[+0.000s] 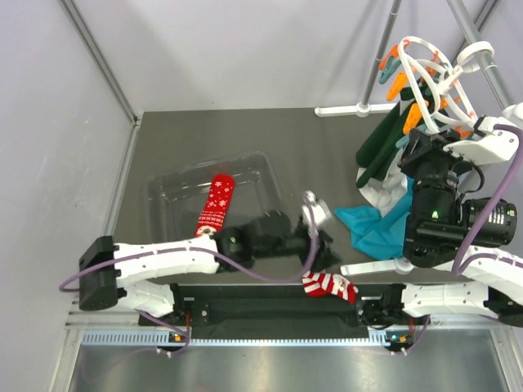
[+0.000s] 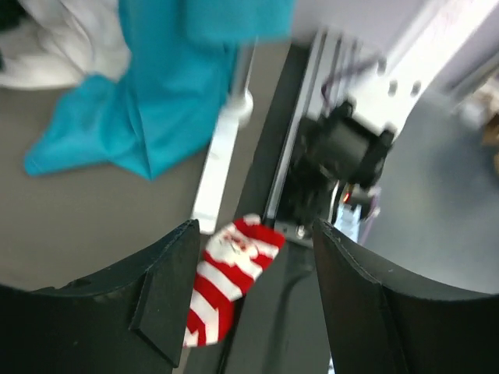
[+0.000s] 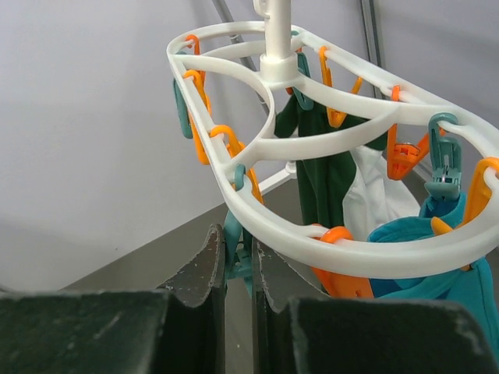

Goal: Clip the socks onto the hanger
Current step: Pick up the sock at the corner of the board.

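Hovering with jaws apart, the left hand [image 1: 320, 245] has the striped sock [image 1: 331, 287] at its five o'clock on the desk's [image 1: 245, 139] near edge, long axis nine-to-three, nearer this arm. The right hand [image 3: 238, 265] sits closed under the hanger [image 3: 278, 68]; the dotted sock [image 1: 216, 204] lies at ten o'clock.

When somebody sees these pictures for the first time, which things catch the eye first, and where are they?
The white round hanger with orange and teal pegs hangs at the far right, the right gripper closed on a teal peg. A red-and-white striped sock lies at the near edge of the table, under the open left gripper. A red snowflake sock lies in a clear tray, left of centre.
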